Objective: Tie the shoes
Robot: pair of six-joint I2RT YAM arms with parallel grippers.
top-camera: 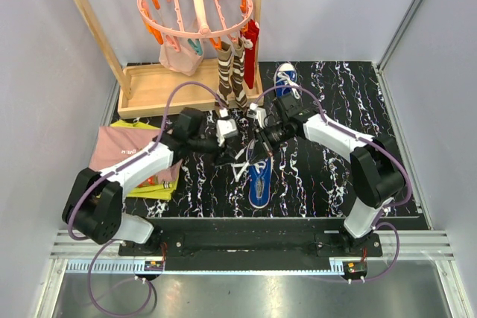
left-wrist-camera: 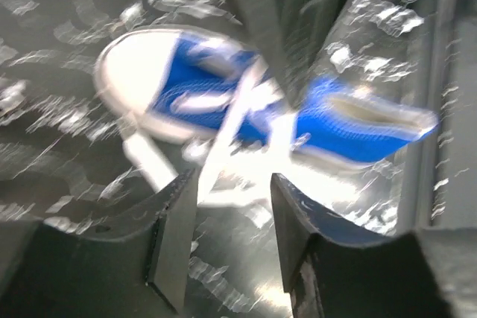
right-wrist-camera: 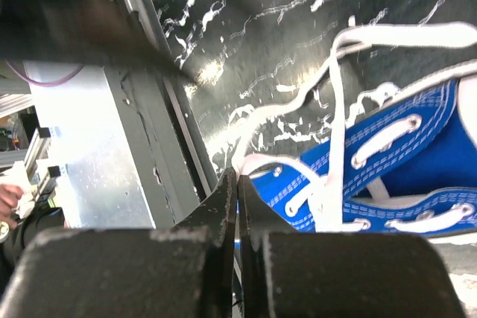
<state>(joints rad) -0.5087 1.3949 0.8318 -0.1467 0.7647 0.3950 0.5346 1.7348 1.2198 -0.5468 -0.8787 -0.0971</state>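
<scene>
One blue sneaker [top-camera: 261, 181] with white sole lies on the black marbled mat, its white laces [top-camera: 240, 164] loose and spread to its left. A second blue sneaker [top-camera: 285, 78] lies at the back of the mat. My right gripper [top-camera: 262, 147] is over the left edge of the near sneaker; in the right wrist view the gripper [right-wrist-camera: 237, 178] is shut on a white lace [right-wrist-camera: 335, 94] running from the sneaker [right-wrist-camera: 417, 161]. My left gripper [top-camera: 222, 156] is left of the laces. In the blurred left wrist view it [left-wrist-camera: 232, 206] is open, with the sneaker [left-wrist-camera: 223, 94] and laces just beyond its fingers.
A wooden rack [top-camera: 160, 83] stands at the back left with a pink round peg hanger [top-camera: 195, 1] and hanging socks [top-camera: 232, 72]. Pink and yellow cloths [top-camera: 123, 150] lie on the left part of the mat. The metal front rail [top-camera: 246, 247] runs along the near edge.
</scene>
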